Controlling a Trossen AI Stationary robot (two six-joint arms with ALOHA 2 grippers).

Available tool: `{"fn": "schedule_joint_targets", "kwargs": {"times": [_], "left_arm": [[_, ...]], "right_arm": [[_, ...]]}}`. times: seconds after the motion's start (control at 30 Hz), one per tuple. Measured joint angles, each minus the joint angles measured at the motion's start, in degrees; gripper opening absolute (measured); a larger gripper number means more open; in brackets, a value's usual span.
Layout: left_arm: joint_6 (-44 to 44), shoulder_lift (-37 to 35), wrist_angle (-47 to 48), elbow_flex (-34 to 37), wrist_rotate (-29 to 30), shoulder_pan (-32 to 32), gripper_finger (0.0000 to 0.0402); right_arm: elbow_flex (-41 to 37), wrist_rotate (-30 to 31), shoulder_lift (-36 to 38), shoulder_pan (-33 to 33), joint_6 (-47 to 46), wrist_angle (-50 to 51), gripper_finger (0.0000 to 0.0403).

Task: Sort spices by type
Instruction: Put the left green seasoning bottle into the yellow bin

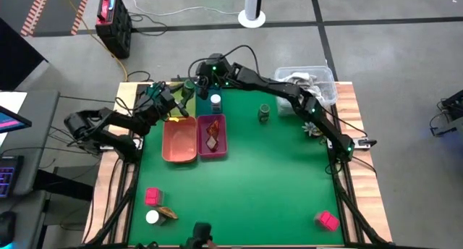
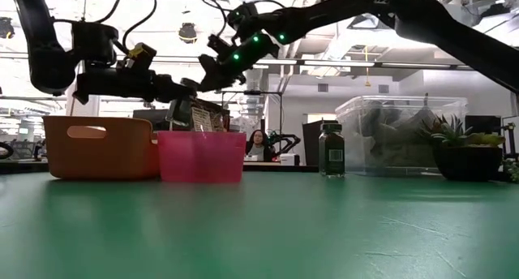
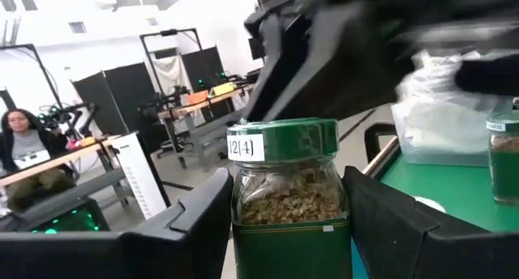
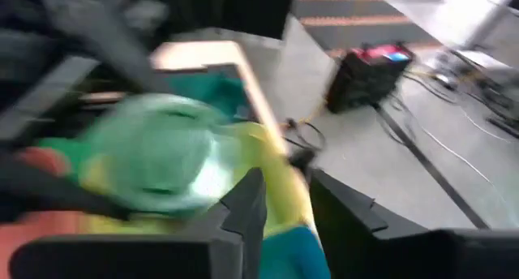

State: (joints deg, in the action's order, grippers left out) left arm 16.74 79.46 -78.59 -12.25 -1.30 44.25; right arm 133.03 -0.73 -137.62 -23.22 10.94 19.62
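The left end effector point(image 3: 284, 230) pinched a green jar point(image 3: 288, 198) by its body, lifted above the trays at the upper left of the high view, likely to sort it by type. The right end effector point(image 4: 280, 202) hovered over the jar's green lid point(image 4: 154, 161), fingers narrowly parted and empty. A second green jar point(image 1: 264, 113) stood on the surface point(image 1: 253, 191) right of the pink tray point(image 1: 211, 146).
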Motion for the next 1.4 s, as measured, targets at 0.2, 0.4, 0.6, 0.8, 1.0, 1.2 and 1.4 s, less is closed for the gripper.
{"fn": "schedule_joint_targets", "kwargs": {"times": [0.2, 0.4, 0.6, 0.8, 1.0, 1.2, 1.4], "left_arm": [[0.42, -0.01, 3.72, 0.08, 0.02, -0.05, 0.0212], [-0.32, -0.40, 5.52, 0.00, 3.02, -0.04, 0.0208], [0.94, -4.73, 14.17, 0.02, 6.28, -0.04, 0.0189], [1.18, -10.80, 23.54, 0.02, 8.69, 0.13, 0.0197], [0.12, -11.67, 22.76, 0.02, 3.38, 0.23, 0.0194], [2.35, -11.65, 18.35, 0.02, 1.66, -2.27, 0.0195], [2.92, -11.65, 15.98, 0.02, 1.57, -3.25, 0.0196]], "right_arm": [[-0.02, -0.49, 0.00, 3.78, 4.24, -3.77, 0.0101], [-0.01, 2.92, 0.21, 3.96, 3.80, -2.51, 0.0095], [0.03, 3.64, 2.25, 0.81, 2.56, 1.69, 0.0095], [-0.01, 1.66, 3.62, -0.78, 1.52, 7.22, 0.0094], [0.00, -5.92, 3.70, -0.77, 0.41, 9.10, 0.0094], [-0.02, -5.66, 3.42, -1.54, -1.95, 11.67, 0.0094], [-0.02, -5.54, 3.43, -0.53, -1.95, 10.32, 0.0094]]}}
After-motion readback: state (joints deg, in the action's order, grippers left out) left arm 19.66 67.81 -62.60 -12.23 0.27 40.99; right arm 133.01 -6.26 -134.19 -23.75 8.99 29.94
